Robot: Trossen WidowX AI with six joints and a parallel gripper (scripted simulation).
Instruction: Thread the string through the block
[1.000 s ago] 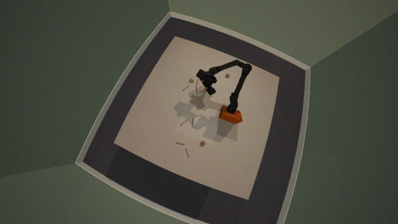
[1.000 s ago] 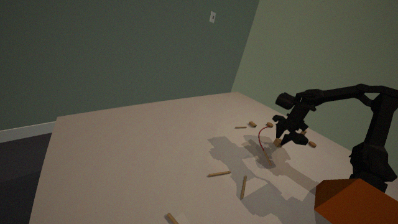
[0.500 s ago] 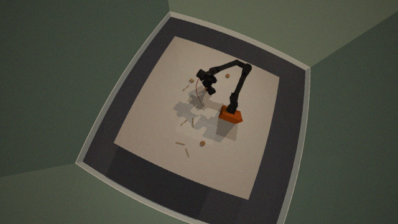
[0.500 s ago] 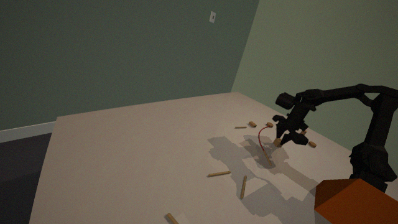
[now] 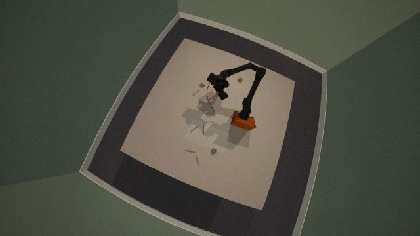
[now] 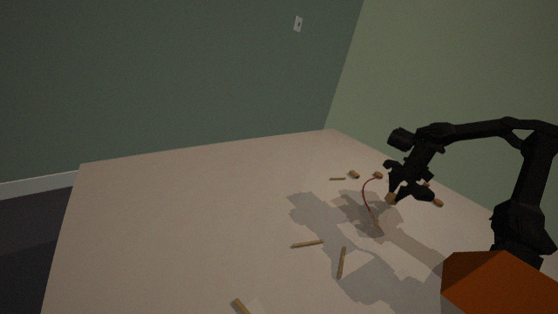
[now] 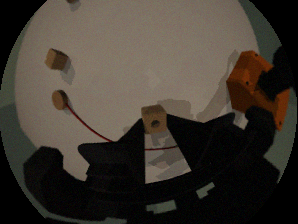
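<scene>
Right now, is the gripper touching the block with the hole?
Touching: the wrist view shows the gripper closed on the block, one finger against each side.

The robot is a single slim arm (image 5: 254,93) (image 6: 534,174), matte black throughout, with rounded joints and narrow links. At right in the exterior view, one link has an opening through it. Its base (image 5: 243,123) (image 6: 501,279) (image 7: 241,89) is a bright orange, angular block — small dark screw holes dot its top near the corners. The gripper (image 5: 217,94) (image 6: 400,200) (image 7: 153,119) is black too — its fingers broad wedges tapering to points, lower centre in the wrist view.
</scene>
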